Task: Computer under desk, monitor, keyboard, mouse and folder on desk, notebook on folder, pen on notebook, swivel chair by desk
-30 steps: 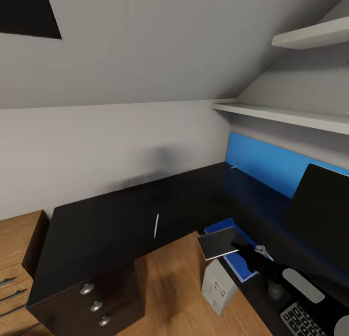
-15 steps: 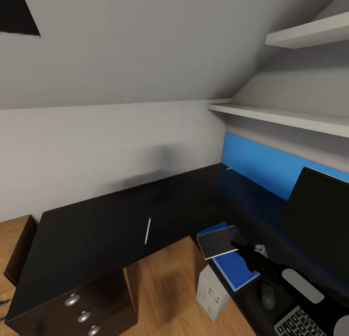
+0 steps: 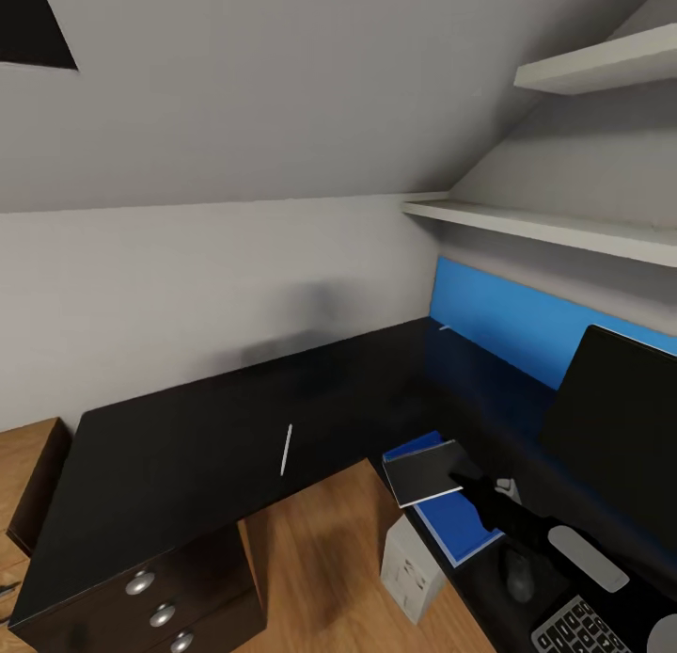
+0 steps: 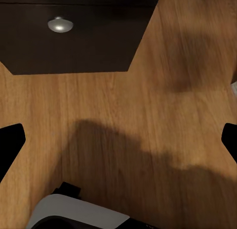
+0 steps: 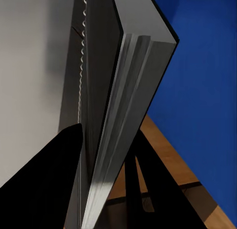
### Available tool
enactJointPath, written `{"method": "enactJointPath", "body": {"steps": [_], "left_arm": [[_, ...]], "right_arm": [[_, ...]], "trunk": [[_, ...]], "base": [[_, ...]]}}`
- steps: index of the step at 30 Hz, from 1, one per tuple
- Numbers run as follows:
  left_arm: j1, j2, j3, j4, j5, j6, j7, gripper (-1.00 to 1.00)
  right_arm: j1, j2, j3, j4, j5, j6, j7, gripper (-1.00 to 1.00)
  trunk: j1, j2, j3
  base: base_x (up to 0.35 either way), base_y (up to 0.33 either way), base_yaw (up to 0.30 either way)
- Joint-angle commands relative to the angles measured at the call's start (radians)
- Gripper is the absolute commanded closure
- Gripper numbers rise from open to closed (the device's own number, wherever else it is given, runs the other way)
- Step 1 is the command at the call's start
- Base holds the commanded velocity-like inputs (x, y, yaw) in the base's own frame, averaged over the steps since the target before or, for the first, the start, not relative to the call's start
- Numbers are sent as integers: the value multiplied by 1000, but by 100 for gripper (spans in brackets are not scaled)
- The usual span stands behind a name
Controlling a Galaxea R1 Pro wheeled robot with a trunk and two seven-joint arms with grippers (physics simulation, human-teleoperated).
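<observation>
My right gripper is shut on the edge of the dark notebook, holding it just above the blue folder at the desk's front edge. In the right wrist view the notebook stands between my black fingers with the folder behind it. A white pen lies on the black desk to the left. The mouse, keyboard and monitor sit on the desk's right wing. The white computer stands on the floor under that wing. My left gripper hangs open over the wooden floor.
A drawer unit with round knobs sits under the desk's left end, and one knob shows in the left wrist view. White shelves run along the right wall above a blue panel. Wooden floor lies inside the desk's corner.
The head view shifted a little early on, sliding the desk and drawers leftward in the picture. The notebook stays in my right gripper over the folder; the pen has not moved.
</observation>
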Motion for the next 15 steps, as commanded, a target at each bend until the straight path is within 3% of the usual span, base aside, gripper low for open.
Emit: {"method": "enactJointPath", "body": {"steps": [1, 11, 15], "left_arm": [[1, -1, 2, -2, 8, 0, -5, -100], [1, -1, 2, -2, 8, 0, -5, -100], [1, -1, 2, -2, 8, -1, -5, -100]], "right_arm": [[-2, -1, 6, 1, -8, 0, 3, 100], [-2, 1, 7, 28, -7, 0, 2, 100], [-2, 1, 7, 38, -7, 0, 2, 100]], "trunk": [[0, -1, -1], [0, -1, -1], [0, -1, -1]], "base": [[0, 0, 0], [0, -6, 0], [0, -149, 0]]}}
